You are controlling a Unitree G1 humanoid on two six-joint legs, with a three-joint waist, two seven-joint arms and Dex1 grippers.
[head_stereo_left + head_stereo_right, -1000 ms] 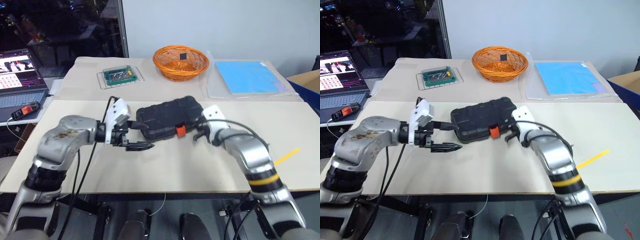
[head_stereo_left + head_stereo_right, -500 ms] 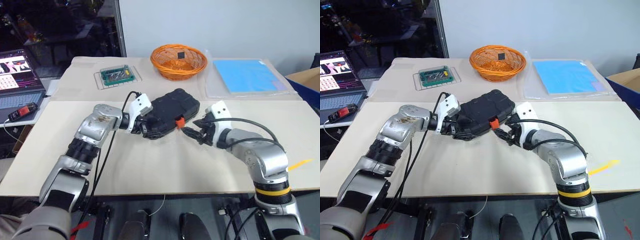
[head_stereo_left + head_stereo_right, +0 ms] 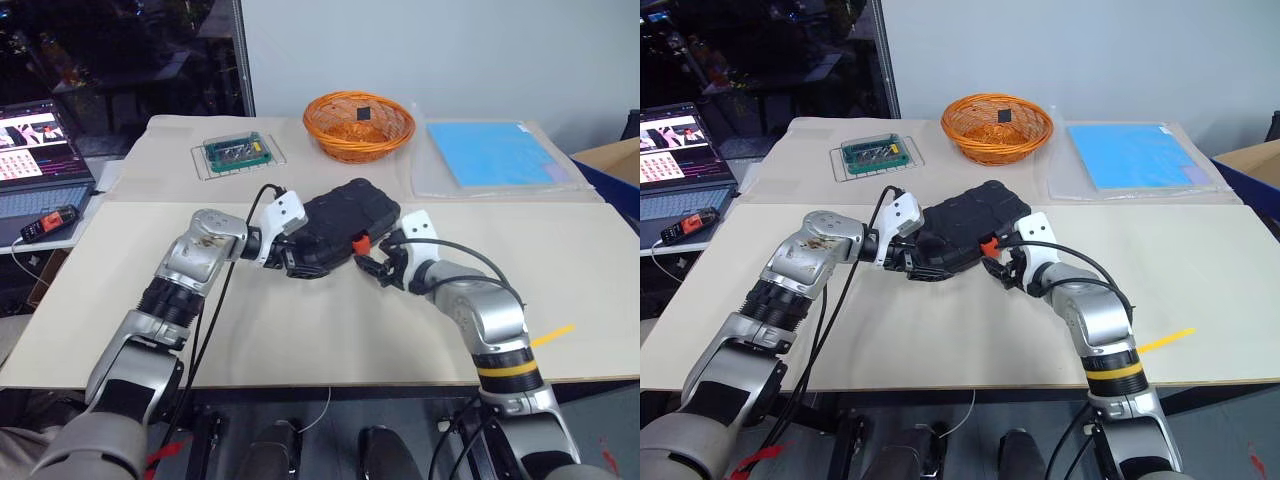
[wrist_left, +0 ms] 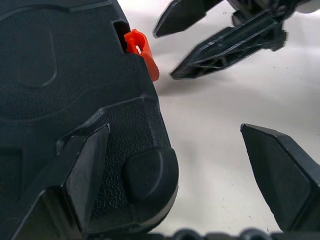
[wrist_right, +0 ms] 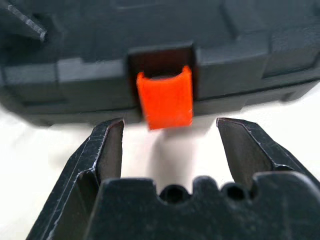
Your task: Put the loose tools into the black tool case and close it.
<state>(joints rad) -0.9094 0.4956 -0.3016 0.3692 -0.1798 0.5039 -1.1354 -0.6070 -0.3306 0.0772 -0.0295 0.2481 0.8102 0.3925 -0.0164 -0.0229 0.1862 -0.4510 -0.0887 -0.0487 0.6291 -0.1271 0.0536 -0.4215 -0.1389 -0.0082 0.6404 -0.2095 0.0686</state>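
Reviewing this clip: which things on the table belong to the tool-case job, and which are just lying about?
In the job:
- black tool case, lid down
- orange latch
- left gripper
- right gripper

Lying about:
- orange basket
- clear box
- blue sheet
- laptop

Even, bright room light falls on the pale tabletop (image 3: 330, 330), casting soft shadows; the window at the upper left is dark. Wrist views are blurred close up.

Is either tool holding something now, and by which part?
Nothing is held. The left tool stands open around a corner of the black tool case; the right tool is open before its orange latch.
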